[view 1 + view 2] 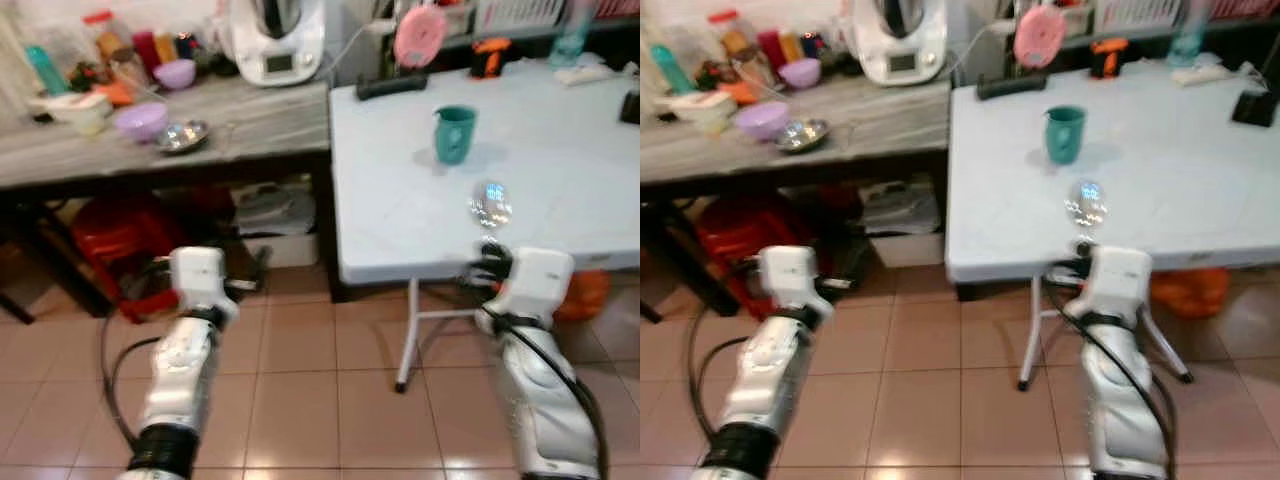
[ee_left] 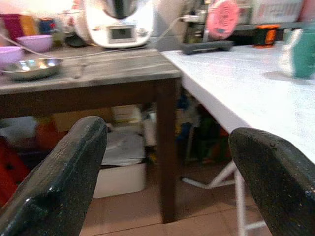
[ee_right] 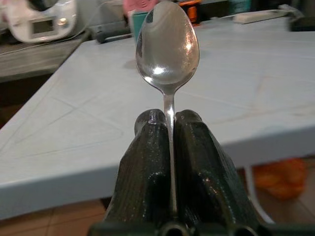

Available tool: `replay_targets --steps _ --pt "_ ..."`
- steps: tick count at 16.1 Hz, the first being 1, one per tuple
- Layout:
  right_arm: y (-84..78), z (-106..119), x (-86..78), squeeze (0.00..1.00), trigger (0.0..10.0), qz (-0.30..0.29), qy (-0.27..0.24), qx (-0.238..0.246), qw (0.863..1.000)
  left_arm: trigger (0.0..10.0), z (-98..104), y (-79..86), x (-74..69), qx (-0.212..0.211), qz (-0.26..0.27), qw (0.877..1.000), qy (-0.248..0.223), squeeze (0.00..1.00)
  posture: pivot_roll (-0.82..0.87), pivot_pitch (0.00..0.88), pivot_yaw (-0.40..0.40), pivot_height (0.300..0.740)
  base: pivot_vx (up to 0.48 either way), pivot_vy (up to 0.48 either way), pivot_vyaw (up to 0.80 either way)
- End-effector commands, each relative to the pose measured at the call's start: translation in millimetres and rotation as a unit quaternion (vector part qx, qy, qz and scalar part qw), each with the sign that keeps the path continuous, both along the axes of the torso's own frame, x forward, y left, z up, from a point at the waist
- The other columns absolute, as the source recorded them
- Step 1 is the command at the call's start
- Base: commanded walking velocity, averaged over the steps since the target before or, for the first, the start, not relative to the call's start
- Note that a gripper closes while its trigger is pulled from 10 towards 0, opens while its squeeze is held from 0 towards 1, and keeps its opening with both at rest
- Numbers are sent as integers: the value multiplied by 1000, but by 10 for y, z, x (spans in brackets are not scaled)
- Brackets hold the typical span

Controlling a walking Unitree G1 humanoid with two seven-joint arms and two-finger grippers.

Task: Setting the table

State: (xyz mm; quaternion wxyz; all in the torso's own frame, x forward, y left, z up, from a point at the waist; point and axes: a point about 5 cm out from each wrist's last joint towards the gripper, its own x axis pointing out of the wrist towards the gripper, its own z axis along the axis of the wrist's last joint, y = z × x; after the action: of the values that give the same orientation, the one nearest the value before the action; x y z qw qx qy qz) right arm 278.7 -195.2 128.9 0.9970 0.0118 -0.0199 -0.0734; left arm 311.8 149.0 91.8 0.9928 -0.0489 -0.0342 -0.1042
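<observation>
Right gripper: the right gripper (image 3: 167, 128) is clamped tight on the stem of a spoon (image 3: 167, 46), bowl pointing up and forward, held just at the near edge of the white table (image 1: 560, 180).
Left gripper: the left gripper (image 2: 162, 162) is held a little above table height, fingers (image 2: 64, 182) spread wide, nothing between them.
Progress: early, by my reckoning. A teal cup (image 1: 455, 133) stands on the white table, and the spoon is in the air above the near edge, not yet laid down.
What's left: placing the spoon near the cup looks like the next job; bowls and dishes sit on the wooden side table (image 1: 250, 125), a purple bowl (image 1: 141, 121) and a steel dish (image 1: 182, 135) among them.
Spoon: polished metal, mirror-bright, oval bowl on a thin stem, likely slippery in the pads.
White table: smooth pale plastic top with faint moulded lines, on thin metal folding legs.
Side table: grey weathered wood, dark frame.
Floor: glossy reddish tiles (image 1: 300, 400).
</observation>
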Motion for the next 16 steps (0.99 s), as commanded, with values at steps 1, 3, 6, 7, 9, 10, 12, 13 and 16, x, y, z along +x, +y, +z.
replay_targets --steps 1,3,6,7,9,10,12,13,16 --pt "90 74 32 0 10000 13 -17 6 1000 10000 28 112 13 11 14 1000 -4 0 -101 0 123 740 0 424 0" --pt "91 83 44 0 10000 13 -19 6 1000 10000 27 113 13 12 14 1000 -5 0 -99 0 122 740 0 424 0" --pt "106 80 45 0 10000 16 -19 6 1000 10000 28 111 11 13 14 1000 -6 0 -97 0 120 740 0 480 0" --pt "113 79 43 0 10000 18 -19 6 1000 10000 30 113 12 13 14 1000 -6 0 -97 0 120 740 0 480 0" --pt "119 79 40 0 10000 20 -19 5 1000 10000 27 118 11 13 15 1000 -6 0 -97 0 119 740 0 480 0" --pt "120 80 40 0 10000 20 -19 4 1000 10000 26 118 12 14 15 1000 -6 0 -97 0 119 740 0 480 0" --pt "112 92 45 0 10000 19 -23 3 1000 10000 42 127 10 25 18 999 -15 0 -97 0 119 740 0 137 0" --pt "111 94 48 0 10000 19 -23 2 1000 10000 43 128 13 23 18 999 -14 0 -98 0 118 740 0 0 0" --pt "117 107 45 0 10000 23 -26 -6 999 10000 42 154 1 21 6 1000 -9 0 -99 0 118 740 0 0 0"
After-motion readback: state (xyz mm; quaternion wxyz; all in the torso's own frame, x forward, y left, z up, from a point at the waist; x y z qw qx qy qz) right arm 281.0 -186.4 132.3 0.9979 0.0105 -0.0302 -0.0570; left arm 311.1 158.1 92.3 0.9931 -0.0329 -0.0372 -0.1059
